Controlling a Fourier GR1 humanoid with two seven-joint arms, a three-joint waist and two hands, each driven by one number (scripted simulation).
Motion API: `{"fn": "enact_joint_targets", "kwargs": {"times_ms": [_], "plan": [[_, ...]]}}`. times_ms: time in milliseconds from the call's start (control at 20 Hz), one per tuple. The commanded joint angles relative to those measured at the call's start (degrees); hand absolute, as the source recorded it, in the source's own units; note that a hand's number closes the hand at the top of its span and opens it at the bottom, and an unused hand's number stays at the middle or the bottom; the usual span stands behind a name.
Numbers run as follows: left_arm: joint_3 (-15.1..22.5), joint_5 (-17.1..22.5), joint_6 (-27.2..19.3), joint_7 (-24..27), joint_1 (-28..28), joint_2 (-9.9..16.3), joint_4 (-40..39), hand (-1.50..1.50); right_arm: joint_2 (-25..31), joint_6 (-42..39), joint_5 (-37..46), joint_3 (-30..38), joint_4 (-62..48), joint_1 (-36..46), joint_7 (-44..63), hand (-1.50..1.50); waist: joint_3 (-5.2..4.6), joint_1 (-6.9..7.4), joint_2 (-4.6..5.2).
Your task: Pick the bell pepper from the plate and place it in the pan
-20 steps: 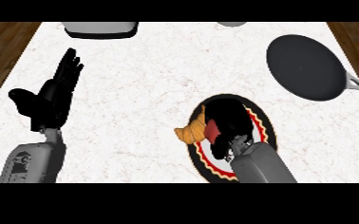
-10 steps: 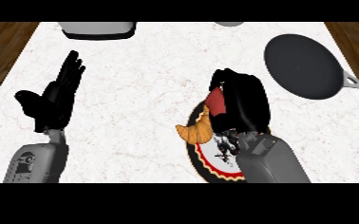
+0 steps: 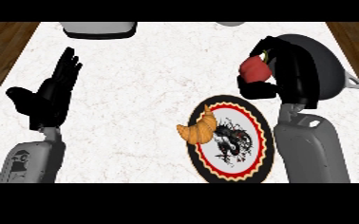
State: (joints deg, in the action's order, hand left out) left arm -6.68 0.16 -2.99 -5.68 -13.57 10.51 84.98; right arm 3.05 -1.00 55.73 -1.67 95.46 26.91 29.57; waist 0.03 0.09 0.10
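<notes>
Right now, looking steeply down from my head camera, I see a white marbled counter (image 3: 161, 80) filling most of the frame, with strips of brown wood at the upper left and upper right corners.

At the right of the frame my right hand (image 3: 284, 73) is black, with its fingers and thumb curled round a red bell pepper (image 3: 255, 70). The pepper is held above the counter, just left of the dark grey round pan (image 3: 326, 71), which lies at the upper right of the frame. The hand overlaps the pan's left part; I cannot tell whether the pepper touches the pan. My grey right forearm (image 3: 312, 147) runs down from the hand to the lower right edge.

Below the pepper, at the lower centre right, lies a round plate with a red and black patterned rim (image 3: 247, 166). A golden brown croissant (image 3: 198, 128) lies across the plate's left rim.

At the left of the frame my left hand (image 3: 49, 99) rests open, fingers straight and pointing up, holding nothing.

Along the top edge, upper left, sits a grey rounded object (image 3: 98, 29), partly cut off. A second pale grey object (image 3: 230, 23) just shows at the top centre.
</notes>
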Motion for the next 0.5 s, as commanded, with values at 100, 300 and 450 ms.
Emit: {"fn": "enact_joint_targets", "kwargs": {"times_ms": [100,300,450], "plan": [[-1.06,1.59,2.05,-0.26,-0.16,1.3,0.49,0.0,7.12,3.89,-9.6,14.8,-11.66,5.89,-8.32,1.5,0.0,0.6,0.14],[0.06,0.56,1.09,0.14,2.83,0.06,2.62,0.0,15.35,6.99,-10.07,19.85,-23.43,6.06,-18.14,1.5,0.03,0.93,0.22],[0.76,0.28,1.29,-0.28,-0.72,-0.36,-0.14,0.0,17.47,12.26,-9.66,21.69,-38.71,11.2,-25.39,1.5,0.06,1.71,0.67]]}}
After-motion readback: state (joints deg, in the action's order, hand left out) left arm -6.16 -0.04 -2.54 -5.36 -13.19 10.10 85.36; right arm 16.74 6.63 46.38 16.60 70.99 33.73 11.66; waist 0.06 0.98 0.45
